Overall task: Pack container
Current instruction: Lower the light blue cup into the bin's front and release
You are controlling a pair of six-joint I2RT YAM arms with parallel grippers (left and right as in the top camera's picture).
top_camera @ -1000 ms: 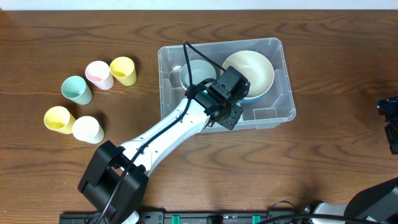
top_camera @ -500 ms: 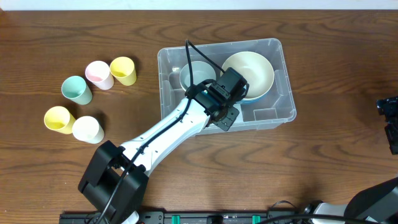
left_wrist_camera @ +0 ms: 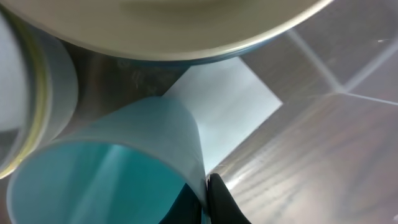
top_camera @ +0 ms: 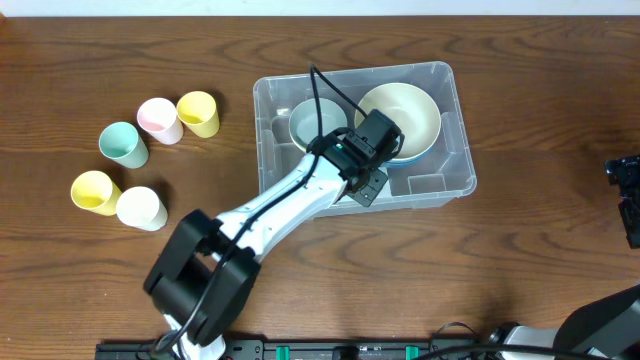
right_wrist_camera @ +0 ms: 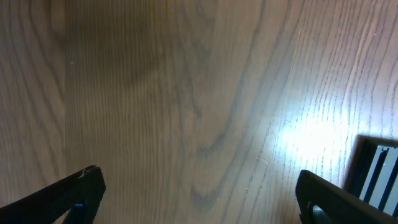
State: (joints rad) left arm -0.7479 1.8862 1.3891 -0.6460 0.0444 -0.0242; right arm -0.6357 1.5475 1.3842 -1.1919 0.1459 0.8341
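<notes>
1. Far left on the wooden table (top_camera: 520, 100), well apart from the bin, are loose cups: mint cup (top_camera: 123, 144), pink cup (top_camera: 158, 120), yellow cup (top_camera: 198, 113), second yellow cup (top_camera: 94, 191) and cream cup (top_camera: 140, 208).
2. At the centre, the clear container (top_camera: 462, 150) holds a small pale bowl (top_camera: 318, 120) beside a large cream bowl (top_camera: 400, 120).
3. The left gripper (top_camera: 365, 165) is down inside the container near its front wall. In the wrist view a finger (left_wrist_camera: 217, 196) presses the wall of a teal cup (left_wrist_camera: 112, 174), so the gripper is holding it. The cup sits over the white label (left_wrist_camera: 224, 118), just under the large bowl's rim.
4. Likely step: seating this cup. Keep it clear of the bowl's overhang, settle its base on the floor, then let go and lift straight up.
5. Far right, the right gripper (right_wrist_camera: 199, 193) is spread wide over bare table, empty.
</notes>
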